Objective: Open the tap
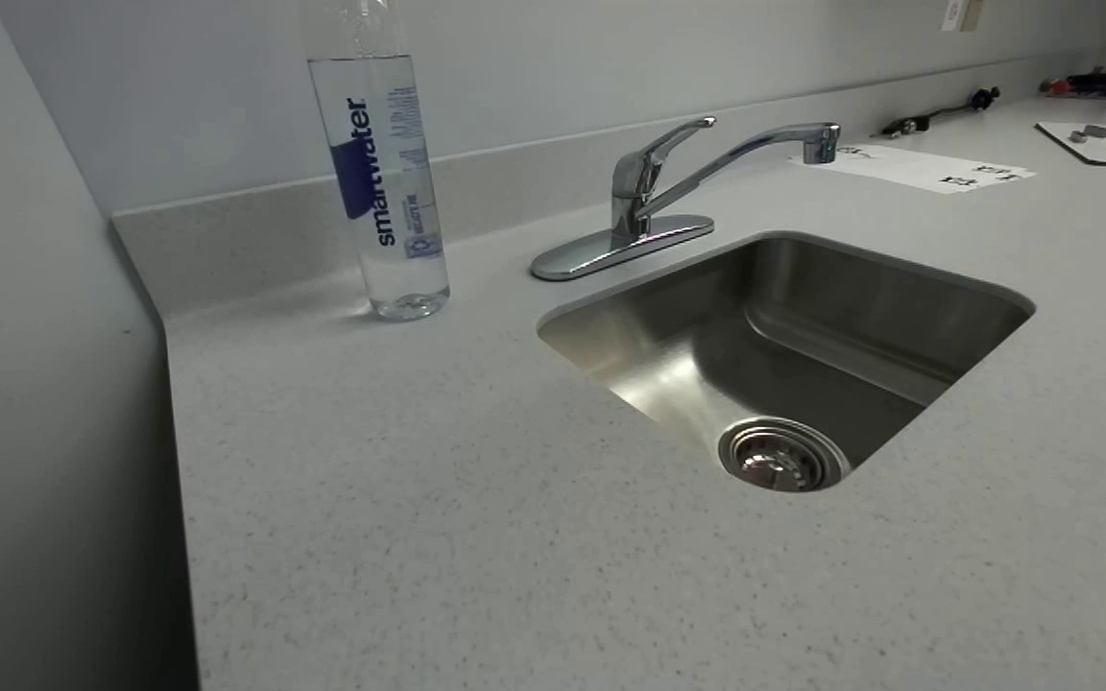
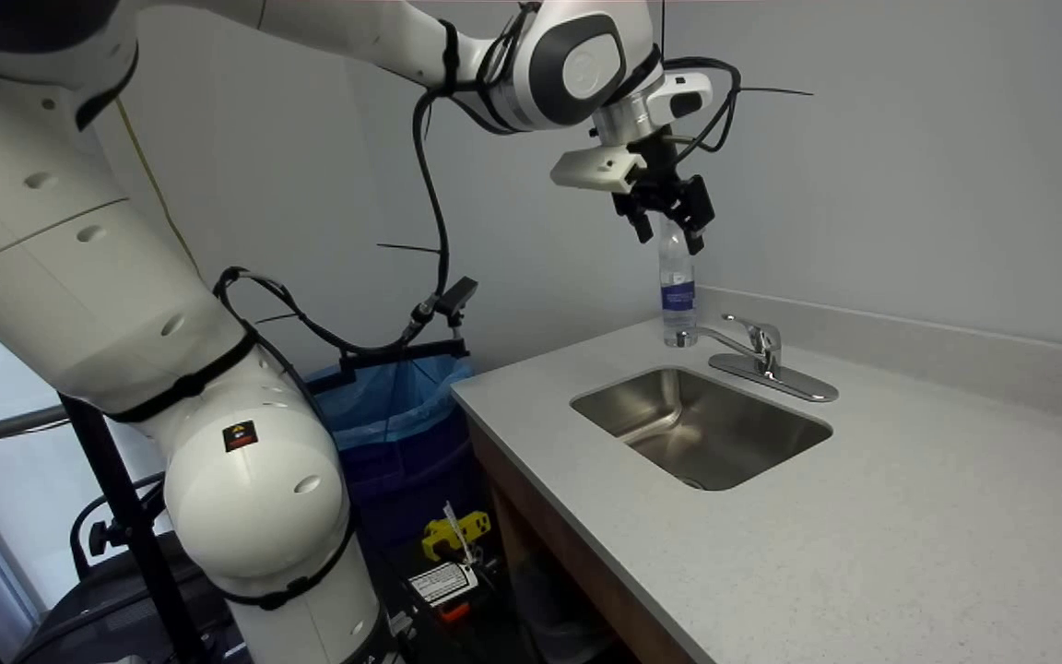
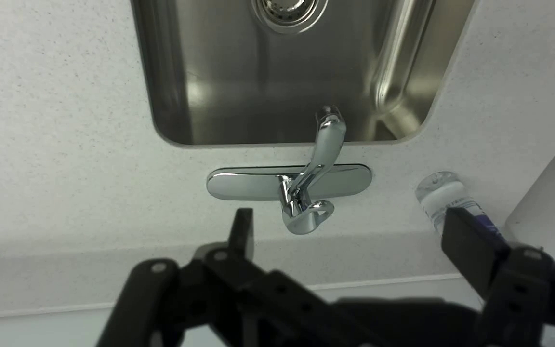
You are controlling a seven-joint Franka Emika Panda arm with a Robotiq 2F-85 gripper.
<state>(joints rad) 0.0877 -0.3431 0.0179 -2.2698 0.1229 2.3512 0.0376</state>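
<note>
Claw (image 2: 669, 236): jaws spread wide, nothing btwn 'em; hangs well above counter (image 2: 918, 516), no contact. Step now, I'd guess: line up & come down.
Fingers (image 3: 472, 246): prob. best to narrow the gap on the way down, so one or both tips meet the lever (image 1: 678, 140) & outer edges clear the rest.
Lever: on top of tap (image 3: 301, 185), free end tipped up on the spout (image 3: 328, 140) side. Single-lever type, so likely lifts to open. I'd get a tip under the free end & raise, slow; chrome may slip if just pinched.
Tap: behind sink (image 3: 258, 106), lower than claw. In wrist view it stands btwn the two fingers left-to-right, nearer frame-left one, & mostly higher in frame than the tips; apart from both.
Spout: out over sink, no water seen; may swing if bumped, so avoid.
Backsplash (image 2: 918, 348): close behind tap; could crowd the claw.
Bottle (image 1: 385, 192): upright, near tap, partly hidden by frame-right finger in wrist view; tip-over risk if claw drifts that way.
</note>
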